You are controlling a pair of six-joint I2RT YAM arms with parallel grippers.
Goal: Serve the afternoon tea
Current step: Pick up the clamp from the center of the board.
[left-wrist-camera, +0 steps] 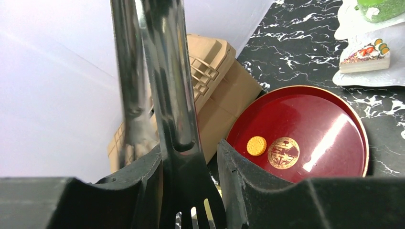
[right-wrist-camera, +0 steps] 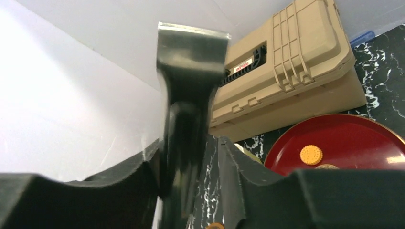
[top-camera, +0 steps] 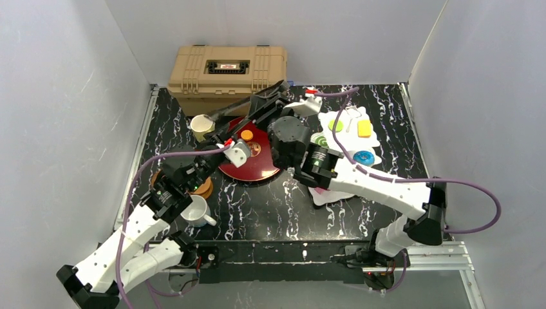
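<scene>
Long black serving tongs [top-camera: 248, 103] hang above the table's back, between both arms. My left gripper [left-wrist-camera: 190, 145] is shut on their slotted end [left-wrist-camera: 191, 191]; in the top view it [top-camera: 219, 135] is over the red tray's left edge. My right gripper [right-wrist-camera: 188, 143] is open: the tongs' handle [right-wrist-camera: 188, 86] lies against one finger, with a gap to the other. The white scalloped stand [top-camera: 351, 145] at the right carries several small cakes and a blue doughnut [top-camera: 364, 156]. A white mug [top-camera: 196, 209] and a pale-yellow mug [top-camera: 203, 125] stand at the left, with a brown saucer [top-camera: 205, 188] between them.
A big dark-red tray [top-camera: 257, 164] lies mid-table with one orange biscuit [top-camera: 246, 135] on it. A tan plastic case [top-camera: 225, 71] stands against the back wall. White walls close in both sides. A cake slice [left-wrist-camera: 365, 57] sits on the stand's edge.
</scene>
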